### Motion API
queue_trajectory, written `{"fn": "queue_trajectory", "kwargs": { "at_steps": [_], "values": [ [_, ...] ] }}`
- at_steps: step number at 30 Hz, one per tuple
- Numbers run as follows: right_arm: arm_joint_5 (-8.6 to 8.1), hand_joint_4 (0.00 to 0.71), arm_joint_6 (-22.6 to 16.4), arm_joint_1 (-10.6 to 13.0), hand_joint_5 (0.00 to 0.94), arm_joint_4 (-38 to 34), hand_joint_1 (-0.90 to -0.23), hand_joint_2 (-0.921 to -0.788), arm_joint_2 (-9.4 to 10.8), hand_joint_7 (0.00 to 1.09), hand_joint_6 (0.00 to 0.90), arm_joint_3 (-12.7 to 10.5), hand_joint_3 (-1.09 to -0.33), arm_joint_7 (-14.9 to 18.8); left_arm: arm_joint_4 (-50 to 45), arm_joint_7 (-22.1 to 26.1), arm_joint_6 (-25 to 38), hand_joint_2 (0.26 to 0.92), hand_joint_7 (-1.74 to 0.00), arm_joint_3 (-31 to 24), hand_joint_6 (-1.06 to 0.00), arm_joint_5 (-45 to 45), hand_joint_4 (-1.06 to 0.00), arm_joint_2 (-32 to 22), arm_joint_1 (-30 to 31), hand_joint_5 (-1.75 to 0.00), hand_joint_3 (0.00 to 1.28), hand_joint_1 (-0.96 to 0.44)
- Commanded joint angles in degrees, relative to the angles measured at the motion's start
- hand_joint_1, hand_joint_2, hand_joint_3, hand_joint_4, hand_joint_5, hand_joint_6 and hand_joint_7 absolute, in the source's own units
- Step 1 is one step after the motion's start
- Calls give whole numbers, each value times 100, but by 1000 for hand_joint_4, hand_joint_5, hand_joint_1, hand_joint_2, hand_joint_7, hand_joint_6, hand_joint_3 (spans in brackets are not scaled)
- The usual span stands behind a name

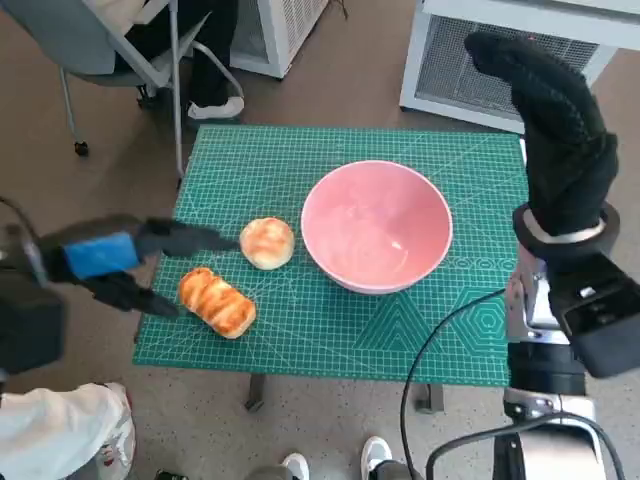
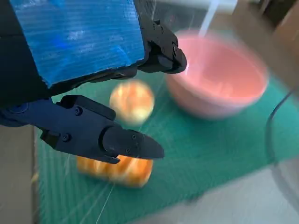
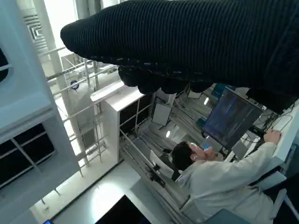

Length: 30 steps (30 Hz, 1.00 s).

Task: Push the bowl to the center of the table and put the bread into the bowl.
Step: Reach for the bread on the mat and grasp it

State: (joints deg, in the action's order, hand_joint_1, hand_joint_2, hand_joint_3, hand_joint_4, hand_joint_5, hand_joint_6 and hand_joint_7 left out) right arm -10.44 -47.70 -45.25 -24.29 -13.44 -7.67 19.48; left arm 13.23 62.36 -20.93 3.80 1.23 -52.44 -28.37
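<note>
A pink bowl [image 1: 376,226] stands near the middle of the green mat [image 1: 330,330], empty. A round bun [image 1: 267,242] lies just left of it, and a long striped bread [image 1: 217,302] lies near the mat's front left corner. My left hand [image 1: 110,262] hovers at the mat's left edge, holding nothing, its fingers spread toward the two breads. In the left wrist view the fingers [image 2: 126,142] hang above the long bread [image 2: 117,170], with the bun [image 2: 131,101] and bowl [image 2: 217,74] beyond. My right hand [image 1: 555,130] is raised high at the table's right side, holding nothing.
A chair with a person's legs [image 1: 205,60] stands beyond the table's far left corner. White cabinets [image 1: 500,60] stand behind the table. A black cable [image 1: 440,340] hangs by my right arm. The right wrist view shows my right hand's fingers, the room and a seated person [image 3: 219,175].
</note>
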Motion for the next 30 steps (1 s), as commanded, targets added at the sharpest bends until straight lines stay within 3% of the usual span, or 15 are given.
{"fn": "queue_trajectory", "kwargs": {
  "at_steps": [1, 9, 23, 26, 30],
  "values": [
    [-29, 302, 127, 171, 9, 118, -596, -921, -49, 533, 69, 25, -764, 35, 225, 122, 108, 793, -81, 286, -430, -369, -331, -47, -223, -4, 0, -266],
    [-99, 300, 205, 175, 7, 127, -590, -921, -32, 546, 61, 32, -762, 52, 593, 120, 265, 775, -66, 750, -441, -907, -334, 136, -393, -2, 0, -240],
    [-17, 300, 299, 251, 5, 224, -590, -921, -7, 560, 50, 32, -760, -29, 1350, -750, -94, 789, -57, 1358, -464, -1994, -354, 583, -420, -9, 10, -223],
    [17, 300, 299, 271, 5, 251, -588, -921, -10, 562, 48, 31, -761, -50, 1467, -1048, -229, 810, -64, 1437, -484, -2210, -389, 617, -402, -23, 18, -194],
    [29, 301, 313, 290, 5, 278, -581, -921, -16, 565, 44, 29, -762, -66, 1679, -1544, -481, 850, -115, 1520, -581, -2486, -518, 657, -397, -65, 25, -143]
  ]
}}
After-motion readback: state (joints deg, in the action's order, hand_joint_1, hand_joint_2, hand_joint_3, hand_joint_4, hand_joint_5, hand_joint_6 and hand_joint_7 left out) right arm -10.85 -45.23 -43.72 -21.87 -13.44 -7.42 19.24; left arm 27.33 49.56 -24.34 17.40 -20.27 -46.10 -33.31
